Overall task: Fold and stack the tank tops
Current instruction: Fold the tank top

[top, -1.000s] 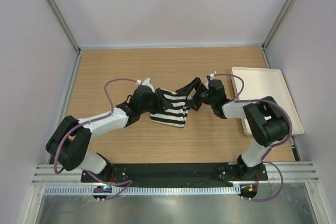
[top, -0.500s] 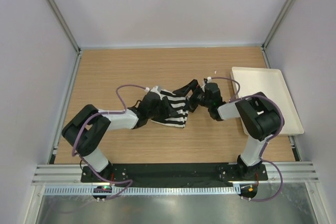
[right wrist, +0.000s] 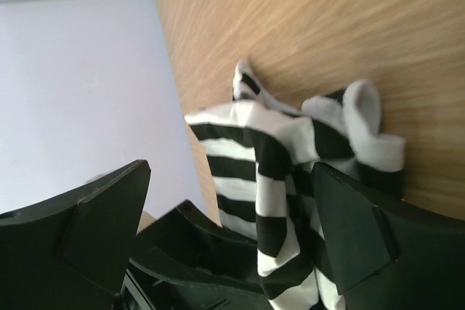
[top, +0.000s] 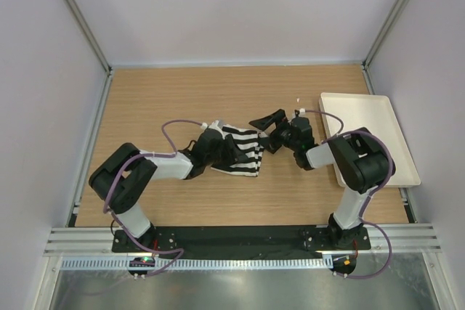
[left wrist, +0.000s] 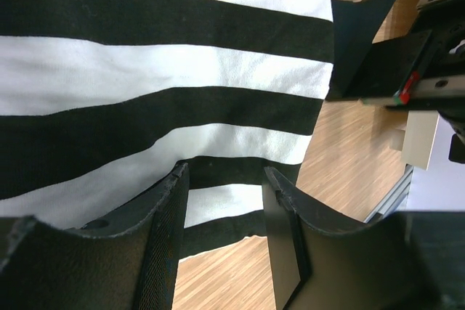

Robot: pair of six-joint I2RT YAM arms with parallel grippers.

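The black-and-white striped sleeveless cloth tank top (top: 248, 152) lies bunched on the wooden table (top: 160, 99). The left claw (left wrist: 221, 172) sits over it, half-spread; whether it grips, I cannot tell. The right claw (top: 263, 134) gapes released just beside it.

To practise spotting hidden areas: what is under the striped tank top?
The wooden table shows around the striped tank top, which lies on it. Anything between cloth and wood is hidden.

Top camera looks down; wrist cameras close, sharing tank top (left wrist: 182, 70).

bright, even light; right wrist view softly blurred.
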